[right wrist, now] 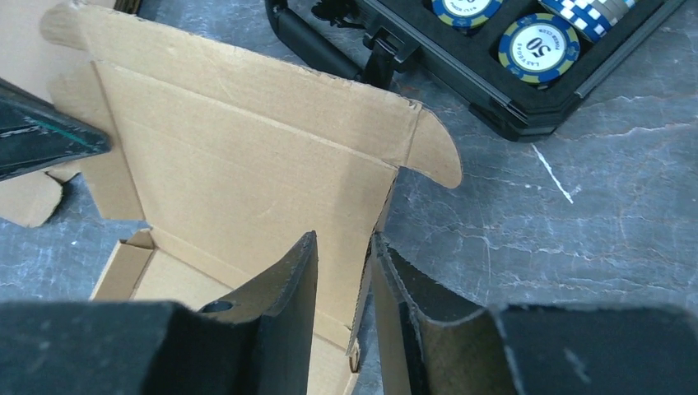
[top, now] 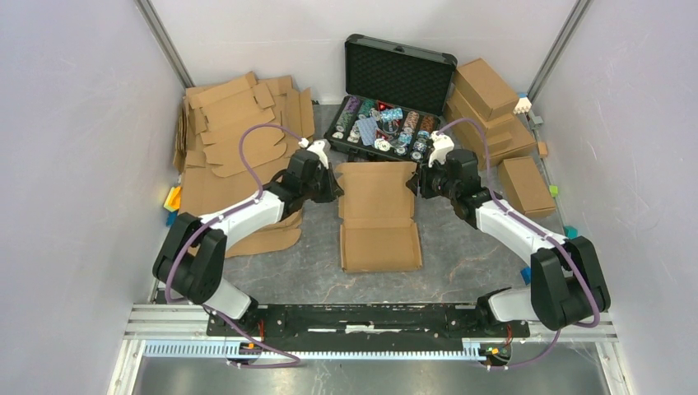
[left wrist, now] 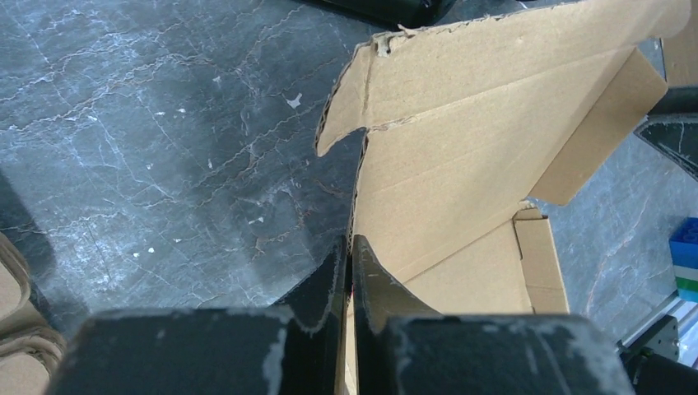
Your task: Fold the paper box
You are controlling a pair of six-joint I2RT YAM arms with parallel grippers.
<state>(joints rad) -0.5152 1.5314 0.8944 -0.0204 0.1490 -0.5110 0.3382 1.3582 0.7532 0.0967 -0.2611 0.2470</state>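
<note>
Chip case (top: 401, 76) sits just behind paper box (top: 379, 218).

The paper box (top: 378, 216), plain brown cardboard, sits partly folded between left tool (left wrist: 349, 240) and right tool (right wrist: 344, 239). Its side flaps stand raised.

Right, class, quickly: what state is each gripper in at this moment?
Left gripper: shut on the paper box, pinching its side wall.
Right gripper: open, jaws straddling the opposite side wall, not yet clamped.

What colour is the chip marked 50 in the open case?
The chip: dark blue rim with yellow marks, white centre; right wrist view.
</note>
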